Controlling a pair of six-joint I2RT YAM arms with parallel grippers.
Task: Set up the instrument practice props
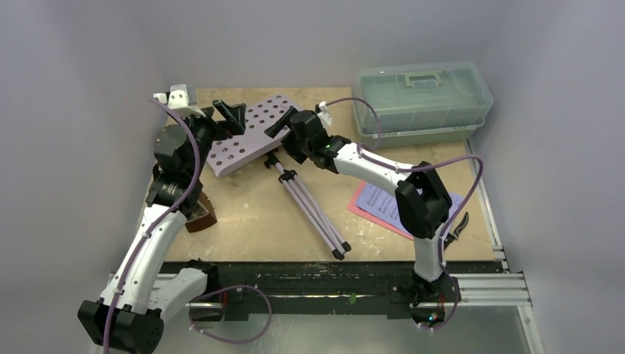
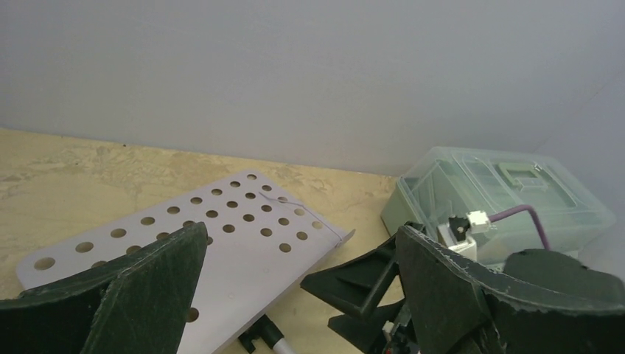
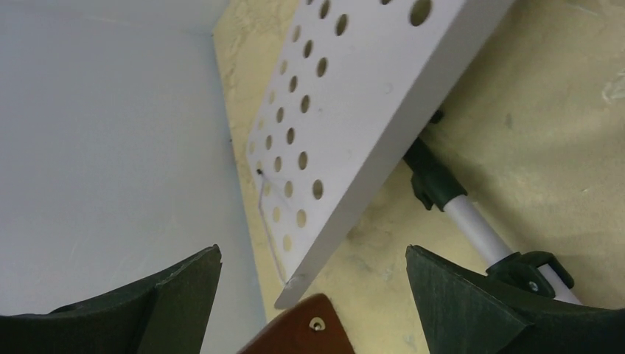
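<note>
Lavender and full of holes, the stand (image 1: 247,136) lies flat on the table (image 1: 243,236), not yet on its feet. Its plate sits at about 11 o'clock from the table's middle. The folded legs (image 1: 317,214) run from under the plate toward 5 o'clock, closed into one bundle.

The left gripper (image 1: 230,116) hovers at the plate's 10 o'clock edge with its jaws spread wide and nothing in them. In the left wrist view the plate lies below and between the fingers. They do not touch it.

The right gripper (image 1: 284,124) is at the plate's 3 o'clock edge, also wide open and empty. In the right wrist view the plate's edge and the top of the pole lie ahead of the fingers, apart from them.

The metronome (image 1: 200,215) stands at 8 o'clock, beside the left arm. At 4 o'clock the blue sheet (image 1: 376,199) lies on the pink sheet (image 1: 360,208), both partly hidden under the right arm. The pliers (image 1: 457,225) lie just beyond them, by the right edge. A green box (image 1: 421,96), lid on, fills the 1 o'clock corner.
</note>
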